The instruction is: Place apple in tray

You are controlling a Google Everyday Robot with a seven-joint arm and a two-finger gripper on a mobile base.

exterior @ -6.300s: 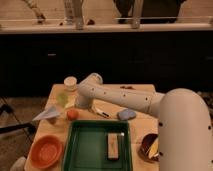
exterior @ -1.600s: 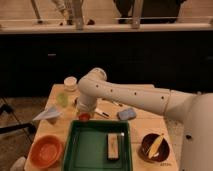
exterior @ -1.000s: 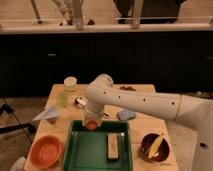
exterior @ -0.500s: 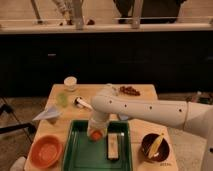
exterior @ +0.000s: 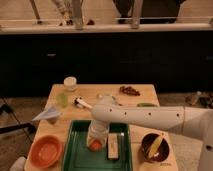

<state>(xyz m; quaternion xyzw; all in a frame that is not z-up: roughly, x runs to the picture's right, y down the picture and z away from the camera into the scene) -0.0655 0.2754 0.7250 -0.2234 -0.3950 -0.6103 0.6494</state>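
One apple (exterior: 95,145) and one tray (exterior: 80,155) are in play: the apple sits low inside the green tray at the tip of the gripper (exterior: 95,142), which reaches down into the tray and appears clamped on the fruit. One pale rectangular block (exterior: 114,146) lies in the tray just right of the apple. On the wooden counter (exterior: 142,91) stand one orange bowl (exterior: 45,151) left of the tray, one dark bowl (exterior: 154,147) to its right, a paper plane (exterior: 48,114) and a small white cup (exterior: 70,82). The white arm (exterior: 150,120) hides the counter's middle.
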